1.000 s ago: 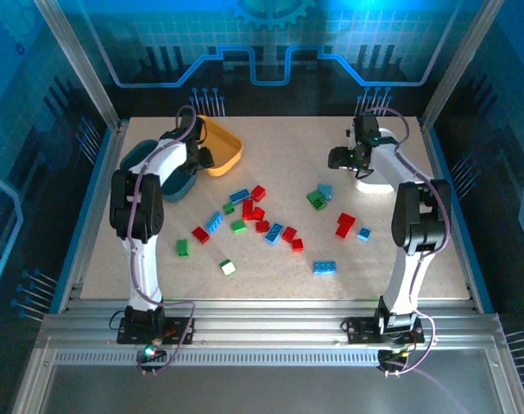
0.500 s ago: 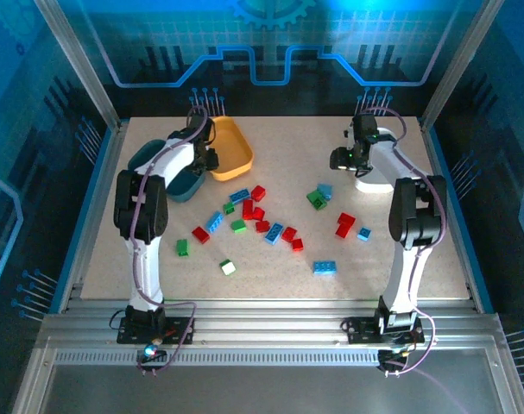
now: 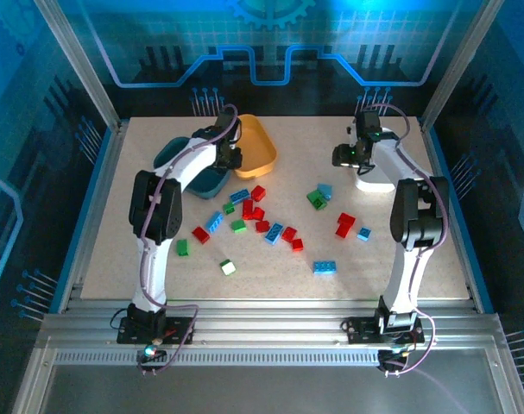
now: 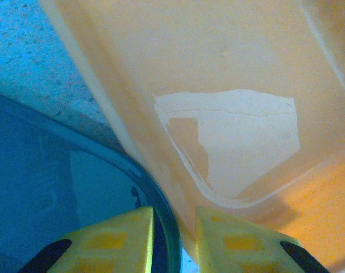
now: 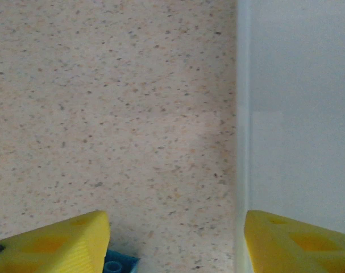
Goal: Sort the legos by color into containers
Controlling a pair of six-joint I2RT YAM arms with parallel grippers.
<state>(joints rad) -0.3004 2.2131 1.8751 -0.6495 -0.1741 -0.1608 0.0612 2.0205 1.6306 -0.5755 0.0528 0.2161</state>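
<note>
Red, green and light blue legos [image 3: 258, 213] lie scattered over the middle of the table. My left gripper [image 3: 230, 156] [image 4: 175, 219] is shut on the near wall of the orange-yellow tray [image 3: 255, 145] [image 4: 217, 68], which stands beside the dark teal tray [image 3: 186, 169] [image 4: 53, 187]. The teal rim also passes between the fingers. My right gripper [image 3: 348, 156] [image 5: 175, 227] is open at the back right. It straddles the left rim of the white tray [image 3: 379, 178] [image 5: 300, 102], one finger over the table and one over the tray. A blue lego [image 5: 116, 266] peeks out by its left finger.
Metal frame posts and blue side rails border the speckled table [image 3: 270, 276]. The legos nearest the trays are a blue one [image 3: 239, 197] and a red one [image 3: 258, 192]. A green and blue pair [image 3: 318, 197] lies in front of the white tray.
The left gripper has closed and moved right with the orange-yellow tray, drawing the dark teal tray along. The right arm has hardly moved.
</note>
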